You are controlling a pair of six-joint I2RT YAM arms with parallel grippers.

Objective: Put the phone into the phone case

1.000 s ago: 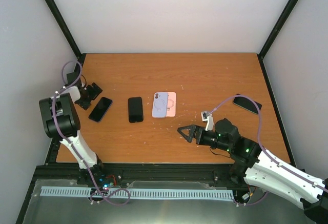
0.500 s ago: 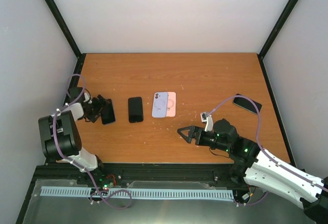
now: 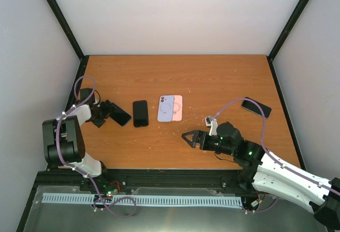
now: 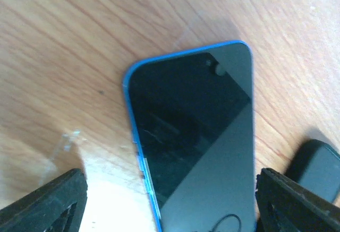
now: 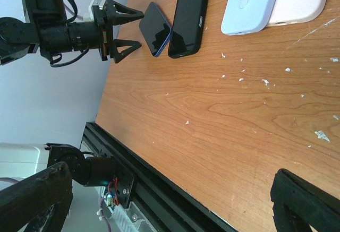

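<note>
A blue-edged phone lies screen up at the left of the table. My left gripper is open and low over it, fingers astride its near end; in the left wrist view the phone lies between the two black fingertips, and the gripper is not closed on it. A black case or phone lies just right of it. A lavender case lies back up on a pink case at mid-table. My right gripper is open and empty, hovering in front of them.
Another dark phone lies at the far right near the right arm's cable. The right wrist view shows the left gripper, the blue phone, the black item and the table's front rail.
My left gripper swung in from the table's left edge onto the blue phone. The phone slid right and turned toward the black item. The right arm edged slightly left.
</note>
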